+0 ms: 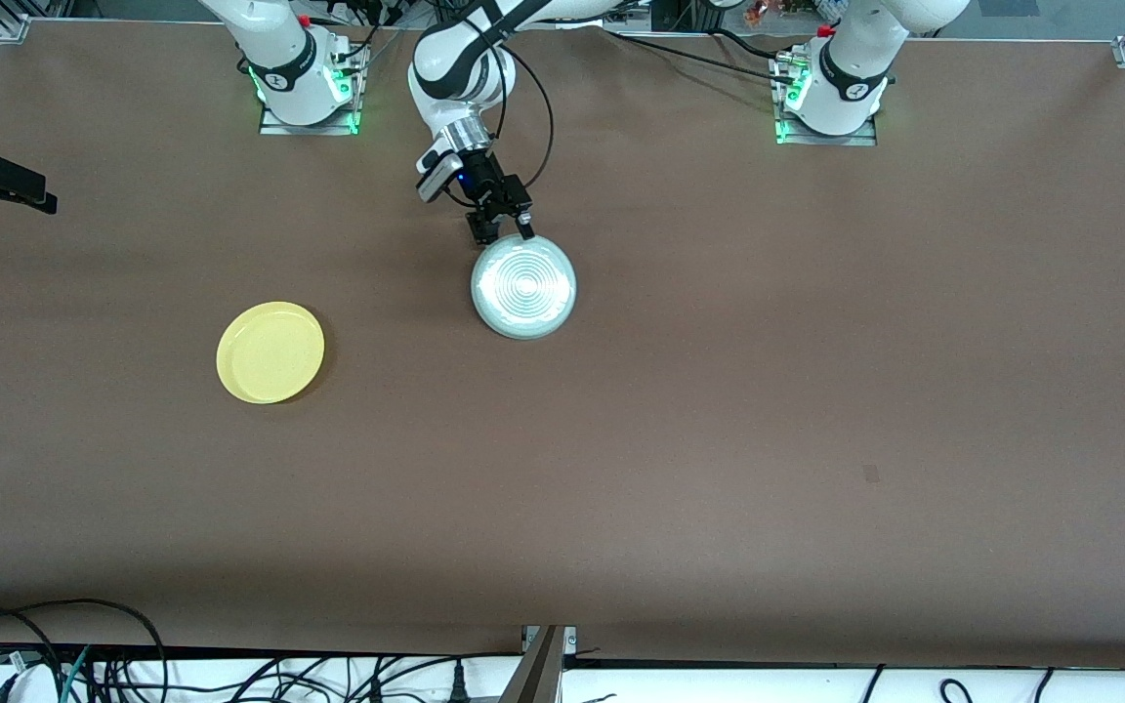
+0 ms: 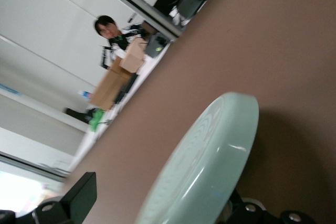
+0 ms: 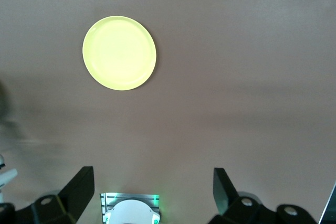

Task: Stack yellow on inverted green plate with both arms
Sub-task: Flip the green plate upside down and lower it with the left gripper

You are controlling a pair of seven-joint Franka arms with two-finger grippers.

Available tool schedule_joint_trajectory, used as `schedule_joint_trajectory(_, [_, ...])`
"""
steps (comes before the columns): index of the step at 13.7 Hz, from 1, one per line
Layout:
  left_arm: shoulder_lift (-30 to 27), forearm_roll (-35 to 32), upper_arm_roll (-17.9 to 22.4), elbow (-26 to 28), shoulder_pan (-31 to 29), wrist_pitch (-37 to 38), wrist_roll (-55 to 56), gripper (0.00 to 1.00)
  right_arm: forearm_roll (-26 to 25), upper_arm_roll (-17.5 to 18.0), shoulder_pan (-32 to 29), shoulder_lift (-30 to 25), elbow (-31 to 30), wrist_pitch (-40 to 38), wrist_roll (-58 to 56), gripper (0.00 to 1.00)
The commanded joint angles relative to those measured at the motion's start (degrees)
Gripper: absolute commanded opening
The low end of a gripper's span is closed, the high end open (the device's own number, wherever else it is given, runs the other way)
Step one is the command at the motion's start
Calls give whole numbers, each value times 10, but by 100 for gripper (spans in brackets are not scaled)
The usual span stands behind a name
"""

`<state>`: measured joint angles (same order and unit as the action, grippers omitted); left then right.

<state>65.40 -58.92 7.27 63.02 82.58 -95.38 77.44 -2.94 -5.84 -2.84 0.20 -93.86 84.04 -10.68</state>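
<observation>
Green plate (image 1: 523, 288) inverted; yellow (image 1: 270, 352) apart, nearer camera.

A brown table (image 1: 719, 439) fills most of the room's middle. Along its edge nearest the front camera, black cables (image 1: 84, 654) trail over a white floor. In the left wrist view, a dark-haired person (image 2: 107, 29) stands near stacked cardboard boxes (image 2: 118, 77) against a pale wall.

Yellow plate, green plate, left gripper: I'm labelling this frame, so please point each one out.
yellow plate (image 1: 270, 352), front view, middle of its upturned face.
green plate (image 1: 523, 286), front view, centre of its ringed underside.
left gripper (image 1: 501, 227), front view, between its fingertips.
</observation>
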Motion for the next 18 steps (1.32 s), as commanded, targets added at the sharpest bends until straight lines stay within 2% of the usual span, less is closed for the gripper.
schedule_joint_trajectory(1, [3,15,-3,-2,-27,-100,93,100,4,1,-4,1,9,-9,0,100])
schedule_joint_trajectory(8, [-17,64,-6,-14,-90,-253,107,100,3,1,-4,1,8,-9,-1,100])
schedule_joint_trajectory(12, [-18,92,-6,-14,-104,-322,173,100,3,1,-4,1,8,-9,-1,100])
schedule_joint_trajectory(13, [-19,120,-8,-14,-112,-340,180,100,4,1,-4,1,8,-9,0,100])
schedule_joint_trajectory(16, [-41,257,-8,-21,-151,-384,172,100,4,1,-4,1,9,-9,-2,100])
schedule_joint_trajectory(18, [-56,350,-40,-22,-197,-393,163,100,3,2,-4,2,8,-9,-2,100])
